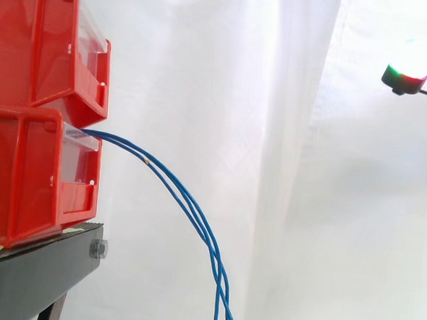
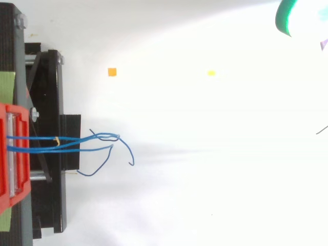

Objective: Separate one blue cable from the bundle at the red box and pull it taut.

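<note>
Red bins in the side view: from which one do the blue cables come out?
The lower bin: the blue cables leave its front and hang down; the upper bin has none.

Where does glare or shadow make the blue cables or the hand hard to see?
Top view: the white surface is washed out on the right and the hand blooms into it; the blue cables are distinct, a faint shadow beside them. Side view: even light on the curtain, cables clear, hand glowing brightly.
</note>
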